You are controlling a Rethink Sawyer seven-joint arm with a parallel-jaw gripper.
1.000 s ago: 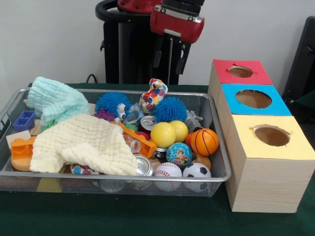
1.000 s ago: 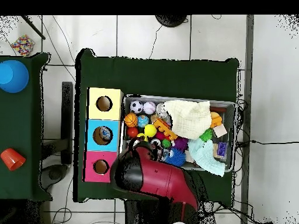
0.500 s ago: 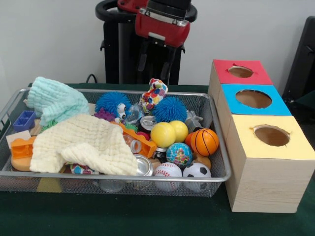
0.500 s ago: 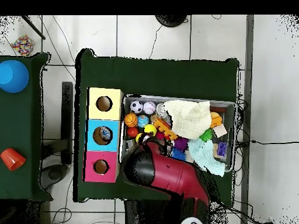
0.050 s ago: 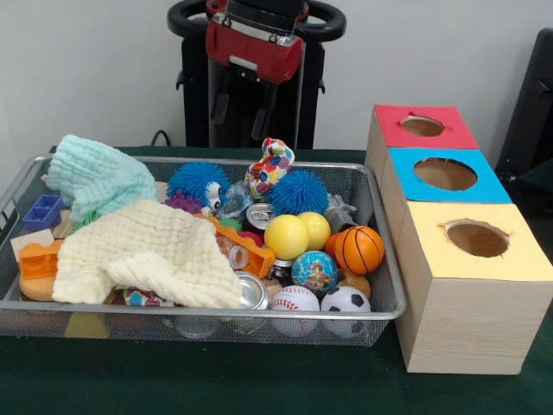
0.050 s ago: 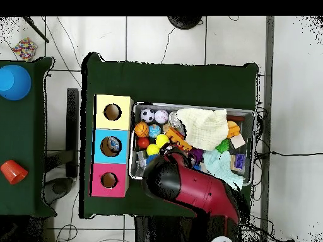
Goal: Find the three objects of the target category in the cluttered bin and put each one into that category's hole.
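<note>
The wire bin (image 5: 216, 313) holds a jumble. At its right end lie two yellow balls (image 5: 286, 236), a basketball (image 5: 359, 249), a globe ball (image 5: 314, 271), a baseball (image 5: 295, 301) and a soccer ball (image 5: 345, 301). Two blue spiky balls (image 5: 297, 192) and a spotted plush toy (image 5: 270, 166) sit at the back. My gripper (image 5: 239, 117) hangs open and empty, well above the bin's back rim. In the overhead view the red arm (image 6: 189, 189) hides the gripper.
A cream cloth (image 5: 147, 251) and a mint cloth (image 5: 99, 177) cover the bin's left half, with cans (image 5: 251, 292) and plastic blocks (image 5: 39, 259) around them. Right of the bin stands a wooden box with a red hole (image 5: 422, 126), a blue hole (image 5: 445, 174) and a yellow hole (image 5: 476, 238).
The arm has swung left in the front view, from above the bin's back right toward its back middle. The gripper stays open and empty. Nothing in the bin has moved.
</note>
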